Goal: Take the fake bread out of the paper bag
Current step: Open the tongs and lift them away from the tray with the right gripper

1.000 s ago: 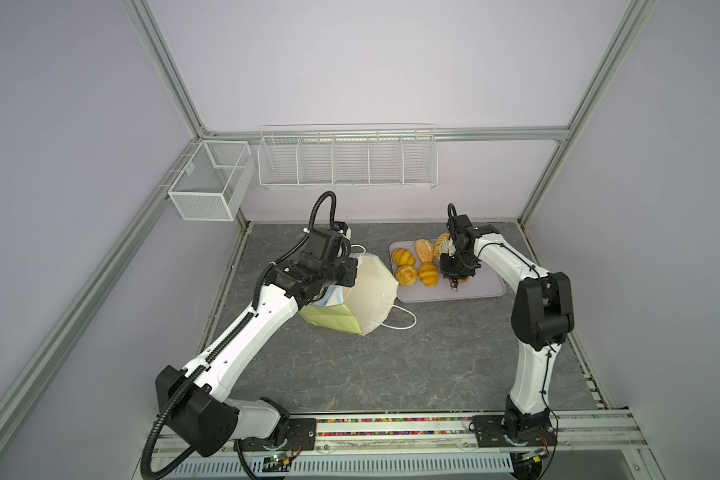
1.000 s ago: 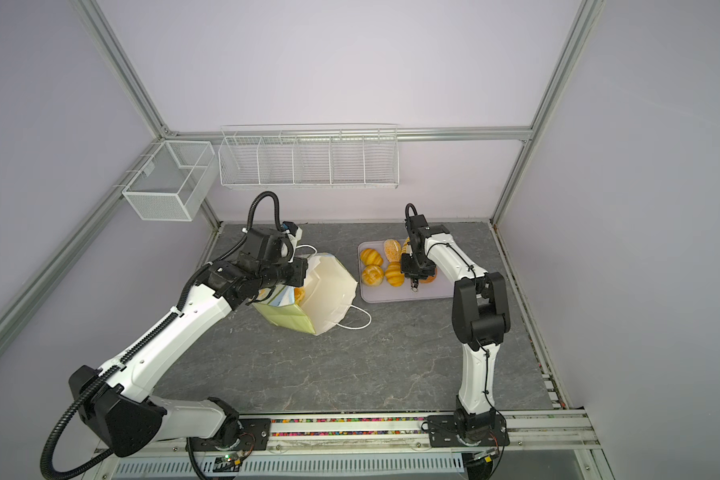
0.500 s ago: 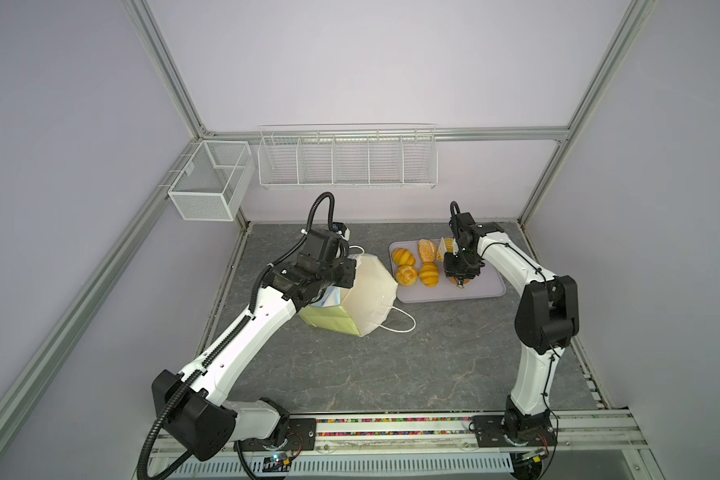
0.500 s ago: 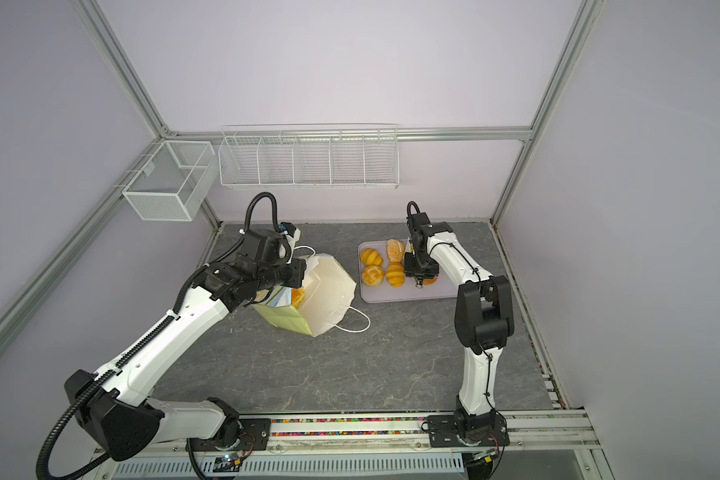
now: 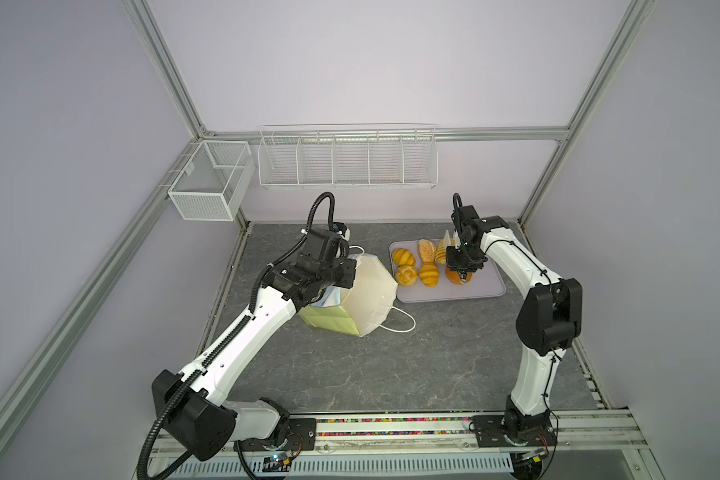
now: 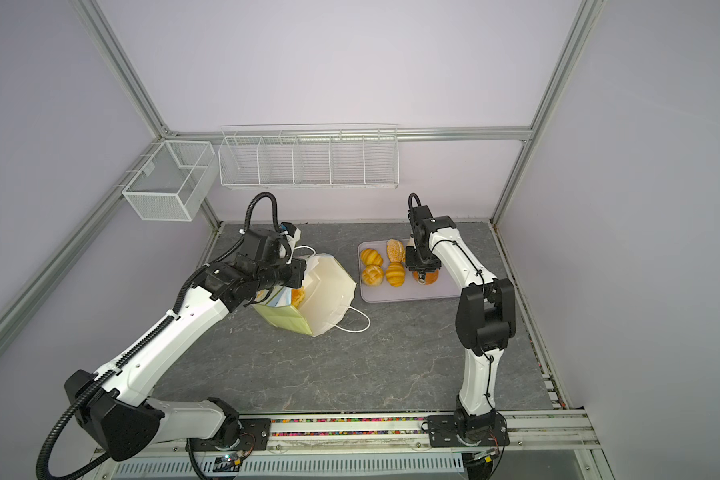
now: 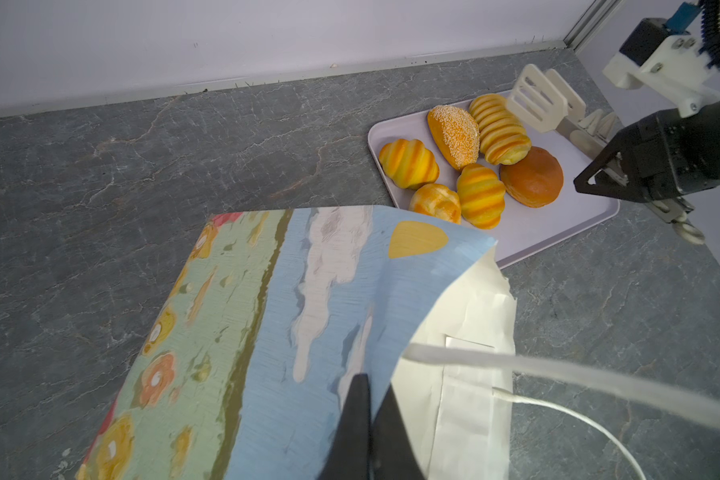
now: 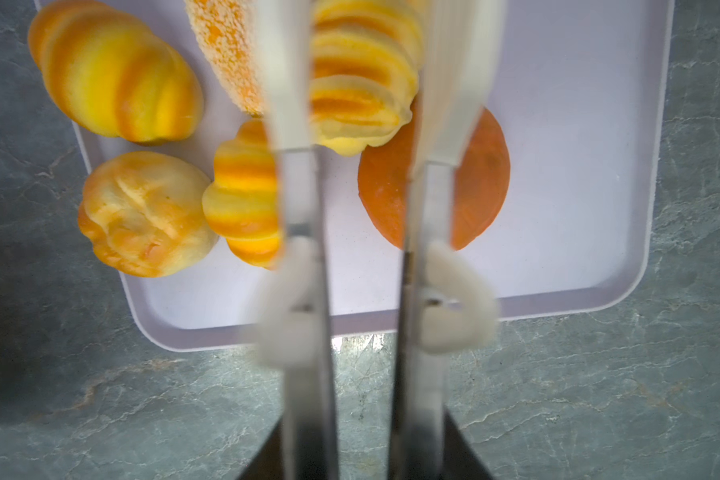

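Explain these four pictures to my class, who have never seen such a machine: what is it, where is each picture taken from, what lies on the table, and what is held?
It is a robot with two jointed arms, each ending in a two-fingered tool. Two pictures look down from overhead on the whole table. The other two come from a camera on each wrist. The left tool is shut on the rim of the paper bag, which leans with its mouth toward the lilac tray. The right tool hangs over that tray, fingers slightly apart, holding nothing. Six pieces of fake bread lie on the tray. One more orange piece shows inside the bag.
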`<action>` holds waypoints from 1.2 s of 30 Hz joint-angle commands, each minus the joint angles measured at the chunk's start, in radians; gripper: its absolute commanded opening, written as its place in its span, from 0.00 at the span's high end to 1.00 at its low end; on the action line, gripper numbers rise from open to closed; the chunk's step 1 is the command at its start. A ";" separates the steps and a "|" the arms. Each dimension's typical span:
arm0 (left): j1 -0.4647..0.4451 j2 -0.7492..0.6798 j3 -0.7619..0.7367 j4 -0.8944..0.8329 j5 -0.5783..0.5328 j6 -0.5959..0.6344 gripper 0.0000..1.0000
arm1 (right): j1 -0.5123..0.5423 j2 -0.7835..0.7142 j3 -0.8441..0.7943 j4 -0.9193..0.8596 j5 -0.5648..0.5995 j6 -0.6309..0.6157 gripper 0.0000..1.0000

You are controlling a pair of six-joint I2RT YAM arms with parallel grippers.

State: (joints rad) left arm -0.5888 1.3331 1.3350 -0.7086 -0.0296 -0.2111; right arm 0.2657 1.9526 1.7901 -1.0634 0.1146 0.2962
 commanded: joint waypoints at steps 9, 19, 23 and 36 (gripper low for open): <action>0.007 -0.011 -0.002 -0.013 -0.005 0.010 1.00 | -0.054 -0.167 -0.153 0.043 -0.136 -0.021 0.90; 0.007 -0.016 -0.007 -0.013 0.002 0.007 1.00 | -0.184 -0.015 -0.106 0.003 -0.222 -0.083 0.93; 0.007 -0.026 -0.009 -0.019 -0.005 0.010 1.00 | -0.190 0.022 -0.101 -0.027 -0.248 -0.103 0.93; 0.009 -0.025 -0.003 -0.015 -0.003 0.018 1.00 | -0.146 -0.127 -0.297 -0.040 -0.218 -0.106 0.93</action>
State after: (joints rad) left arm -0.5869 1.3293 1.3350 -0.7090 -0.0292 -0.2039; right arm 0.1078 1.8599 1.5230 -1.0401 -0.0982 0.2089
